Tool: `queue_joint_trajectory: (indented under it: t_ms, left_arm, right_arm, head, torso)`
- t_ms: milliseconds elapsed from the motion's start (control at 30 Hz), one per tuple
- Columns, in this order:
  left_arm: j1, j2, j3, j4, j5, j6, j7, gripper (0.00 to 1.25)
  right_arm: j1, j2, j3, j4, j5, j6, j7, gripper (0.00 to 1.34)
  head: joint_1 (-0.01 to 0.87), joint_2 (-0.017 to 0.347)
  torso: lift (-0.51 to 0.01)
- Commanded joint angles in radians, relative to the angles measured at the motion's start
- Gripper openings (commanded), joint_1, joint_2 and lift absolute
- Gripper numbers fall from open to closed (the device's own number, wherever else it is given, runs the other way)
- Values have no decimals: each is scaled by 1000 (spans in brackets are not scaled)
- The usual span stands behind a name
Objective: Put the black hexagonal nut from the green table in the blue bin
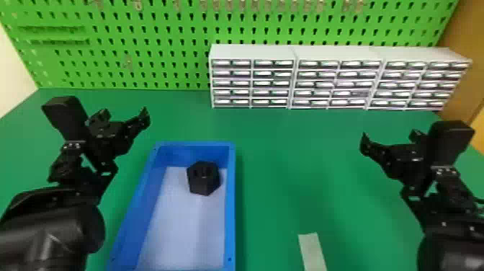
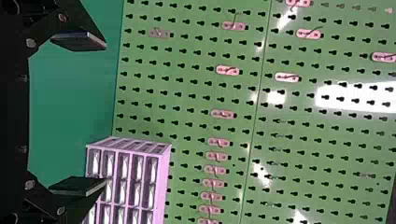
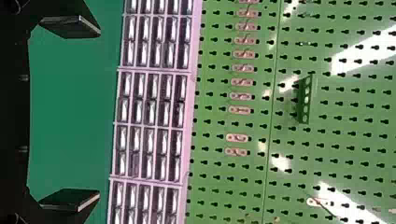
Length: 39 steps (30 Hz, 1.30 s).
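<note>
In the head view we find the black hexagonal nut (image 1: 203,179) in the rectangular blue bin (image 1: 231,212) at lower left, near its upper-right corner. Above the green table (image 1: 306,162), we see the black two-fingered left gripper (image 1: 124,114), frame left, and matching right gripper (image 1: 390,137), frame right, both open.

Green pegboard (image 1: 155,34) across top; white drawer units (image 1: 252,52) before it, upper right. Pale wall (image 1: 10,79), left edge; tan panel (image 1: 468,32), right edge. White glare (image 2: 355,95) on pegboard.

Blue bin (image 1: 231,201) and pale strip (image 1: 312,252) cut off by head view's bottom edge, drawer fronts (image 1: 231,83) blurred
</note>
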Motion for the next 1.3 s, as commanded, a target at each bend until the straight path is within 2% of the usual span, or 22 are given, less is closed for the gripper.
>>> queue_joint_trajectory:
  t_ms: [0, 1267]
  left_arm:
    - [0, -3, 0, 0, 0, 0, 0, 1005]
    - [2, -3, -3, 0, 0, 0, 0, 1005]
  right_arm:
    - [-1, -1, 3, 1, 0, 0, -1, 1244]
    - [-6, -7, 10, 4, -5, 0, -1, 1244]
  head:
    - [686, 51]
    - [686, 51]
  torso:
    - [-97]
    - [-97]
